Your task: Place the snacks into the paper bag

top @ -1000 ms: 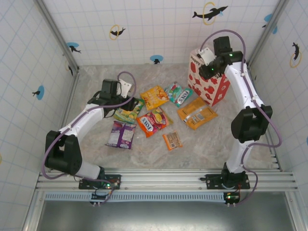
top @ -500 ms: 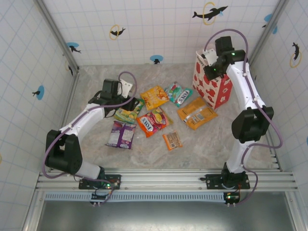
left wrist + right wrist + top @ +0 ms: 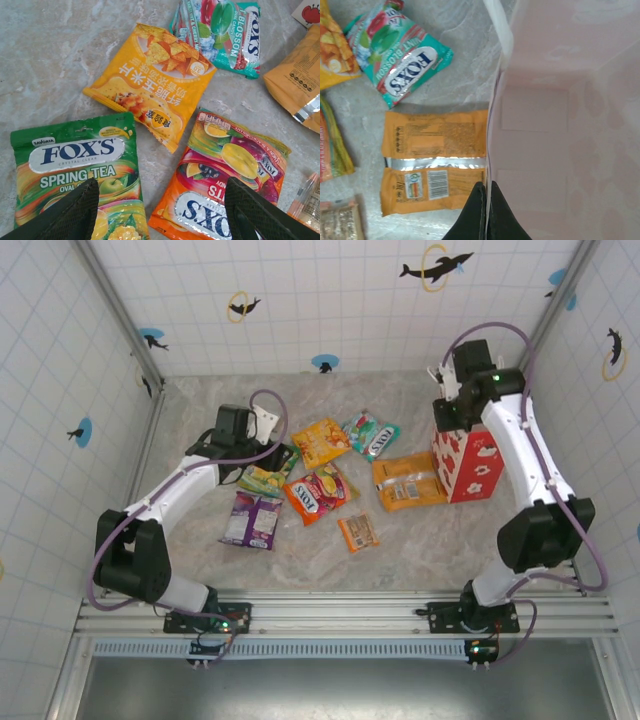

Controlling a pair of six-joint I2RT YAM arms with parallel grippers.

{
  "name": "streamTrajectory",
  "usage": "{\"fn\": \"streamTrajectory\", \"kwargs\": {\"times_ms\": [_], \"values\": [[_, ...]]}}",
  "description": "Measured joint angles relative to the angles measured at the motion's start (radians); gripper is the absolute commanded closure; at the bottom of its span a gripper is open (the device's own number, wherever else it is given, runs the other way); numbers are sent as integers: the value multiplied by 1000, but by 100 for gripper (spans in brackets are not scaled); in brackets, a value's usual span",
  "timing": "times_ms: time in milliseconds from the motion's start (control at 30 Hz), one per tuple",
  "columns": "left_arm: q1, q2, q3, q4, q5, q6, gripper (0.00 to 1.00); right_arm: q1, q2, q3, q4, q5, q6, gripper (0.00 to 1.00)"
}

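Observation:
The paper bag stands upright at the right, white with red fruit prints and a red side panel. My right gripper is shut on its left wall at the rim, and the pale inside of the bag shows in the right wrist view. Snacks lie flat on the table: green packet, yellow-orange pouch, teal packet, red packet, purple packet, orange pouch touching the bag's foot, small orange bar. My left gripper hangs open above the gap between green and red.
Tiled walls with metal corner posts close the table in on three sides. The bag stands close to the right wall. Bare marble lies at the back left and along the near edge.
My right gripper has dragged the paper bag from the back toward the right and nearer, turning it; it now sits against the orange pouch. The left arm has barely moved.

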Motion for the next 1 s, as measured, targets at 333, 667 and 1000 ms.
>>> {"fn": "streamTrajectory", "kwargs": {"times_ms": [333,667,1000], "values": [[-2,-7,0,0,10,-1,32,48,-148,-203,108,26,132,100],[-2,-10,0,0,13,-3,32,92,-208,-298,274,-107,236,100],[-2,-10,0,0,14,-3,32,82,-198,-299,299,-95,256,100]]}}
